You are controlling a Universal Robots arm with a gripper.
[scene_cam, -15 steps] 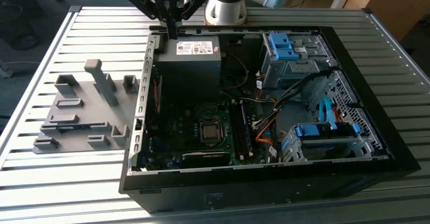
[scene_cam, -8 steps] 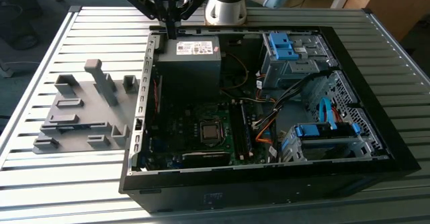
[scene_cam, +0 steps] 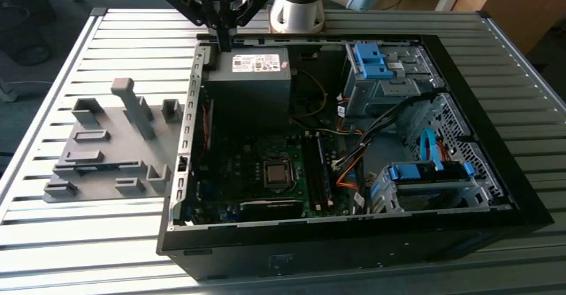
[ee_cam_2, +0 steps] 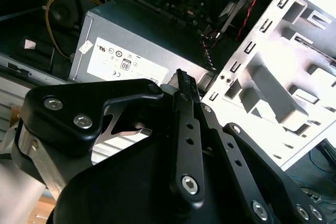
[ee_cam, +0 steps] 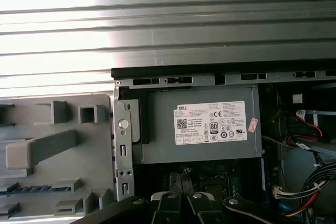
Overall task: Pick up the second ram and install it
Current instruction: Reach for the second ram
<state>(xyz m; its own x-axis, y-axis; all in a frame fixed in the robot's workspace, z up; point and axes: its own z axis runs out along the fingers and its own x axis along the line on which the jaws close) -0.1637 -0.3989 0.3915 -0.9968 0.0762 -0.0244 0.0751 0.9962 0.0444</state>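
The second ram (ee_cam: 31,188) looks to be the bluish strip slotted in the grey fixture (scene_cam: 105,179), on the exterior view's left. Your gripper (scene_cam: 224,43) hangs by the power supply (scene_cam: 252,76) with its fingers pressed together and empty. Pickup hasn't begun, and it calls for spreading them.

The grey metal power supply box (scene_cam: 250,76) is partly covered by the black gripper (ee_cam_2: 184,80) in the second wrist view. Behind that box, the white-and-blue robot arm (scene_cam: 305,0) is cut off by the exterior view's edge. Beside the box, the grey plastic fixture plate (ee_cam: 52,145) is cropped in the first wrist view. Past the box, the contents of the long dark memory slots (scene_cam: 321,166) are too small to tell.
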